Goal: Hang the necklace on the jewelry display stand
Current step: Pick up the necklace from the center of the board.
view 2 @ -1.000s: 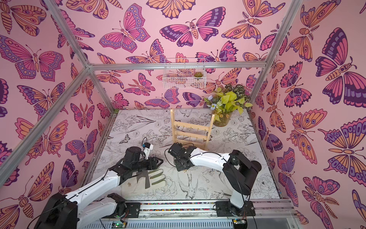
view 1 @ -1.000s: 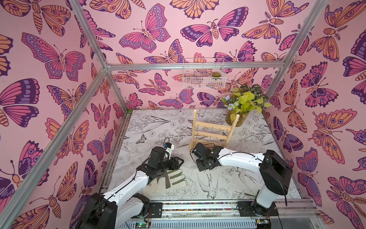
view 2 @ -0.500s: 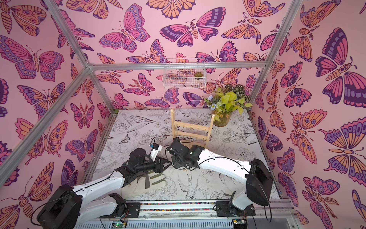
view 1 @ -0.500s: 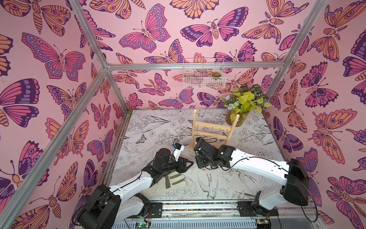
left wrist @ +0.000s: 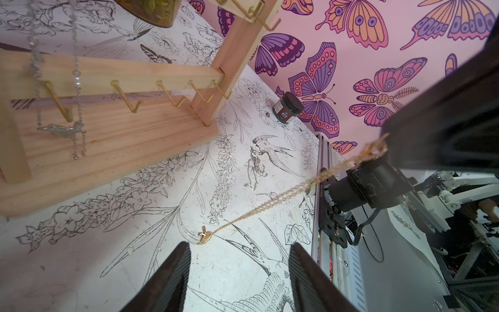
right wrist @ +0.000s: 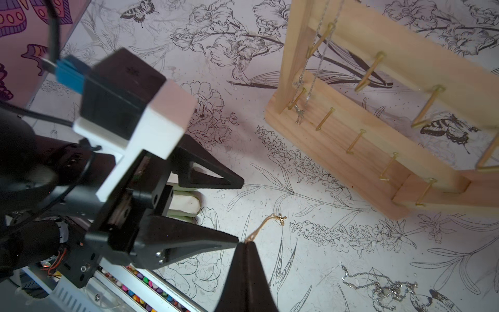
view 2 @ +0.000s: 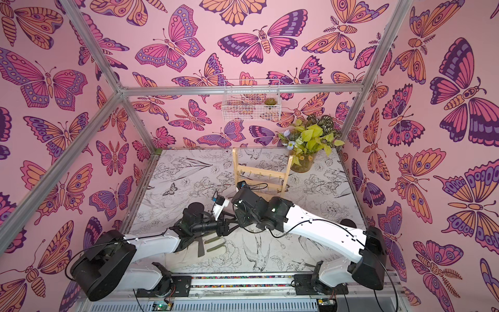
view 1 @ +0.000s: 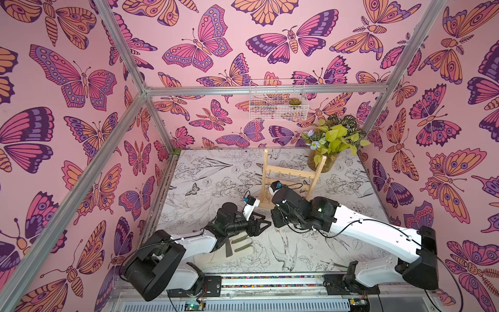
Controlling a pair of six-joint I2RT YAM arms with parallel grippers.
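Right wrist view: right gripper (right wrist: 247, 244) pinched tight on thin gold chain necklace (right wrist: 266, 223); both top views hide that grip. Left gripper (left wrist: 239, 244) jaws apart, holding nothing, just beside it. Pendant dangles near printed mat (left wrist: 108, 243). Beyond: light wooden ladder-like jewelry display stand (view 1: 265, 170); only wrist views show silver pendant chain (left wrist: 60, 129) hanging on it

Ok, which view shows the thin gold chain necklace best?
The left wrist view: the thin gold chain necklace hangs in full length down to its pendant. The right wrist view shows only a short stretch beyond the shut right gripper. In both top views it is too small to make out.
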